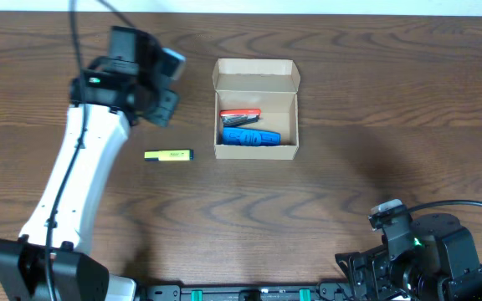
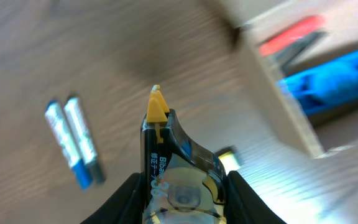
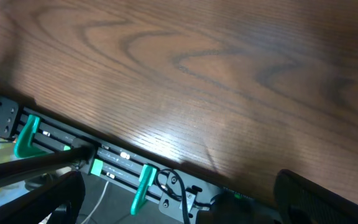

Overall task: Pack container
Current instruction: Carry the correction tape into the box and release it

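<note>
Two fingers (image 2: 127, 200) of my left gripper (image 2: 182, 196) are pressing in on a clear tape dispenser (image 2: 176, 177) with a yellow tip. That tool is clamped on it and is holding it above the table (image 1: 350, 100), off to the left of the container (image 1: 256, 151). The container is sitting open on the wood, its flap lid folded back on its far side. Inside it a red pen-like item (image 1: 239, 112) is lying about midway back, and a blue item (image 1: 249, 137) is lying along the near wall. A yellow marker (image 1: 168, 155) is lying flat to the left of the container, level with its near wall. Two white-bodied markers (image 2: 73, 140) are lying side by side, farther from the container than the dispenser is. My right gripper (image 3: 179, 193) is sitting well to the near right of the container, by the table's edge, with its fingers spread wide apart.
</note>
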